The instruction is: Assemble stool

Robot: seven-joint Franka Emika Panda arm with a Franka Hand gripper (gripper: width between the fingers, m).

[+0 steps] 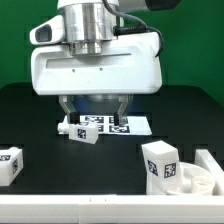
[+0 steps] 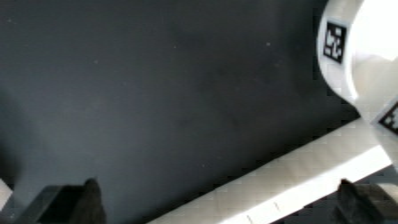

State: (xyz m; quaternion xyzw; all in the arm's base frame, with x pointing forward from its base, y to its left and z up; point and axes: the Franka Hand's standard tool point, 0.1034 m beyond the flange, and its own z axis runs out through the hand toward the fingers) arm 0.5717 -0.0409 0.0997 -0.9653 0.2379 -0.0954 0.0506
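My gripper [image 1: 93, 108] hangs open and empty above the black table, in front of the marker board. Its two dark fingertips [image 2: 71, 203] show in the wrist view with only table and a white strip between them. One white tagged stool leg [image 1: 80, 131] lies at the marker board's front left corner, just below the exterior view's left finger. A second leg [image 1: 9, 165] lies at the exterior view's far left. A third leg [image 1: 162, 165] stands at the right, next to the round seat [image 1: 203, 181]. A white tagged part [image 2: 342, 50] shows in the wrist view; I cannot tell which one.
The marker board [image 1: 118, 125] lies flat behind the gripper. A white border [image 1: 100, 210] runs along the table's front edge and crosses the wrist view [image 2: 267, 170] diagonally. The big white robot body [image 1: 95, 60] fills the upper middle of the exterior view.
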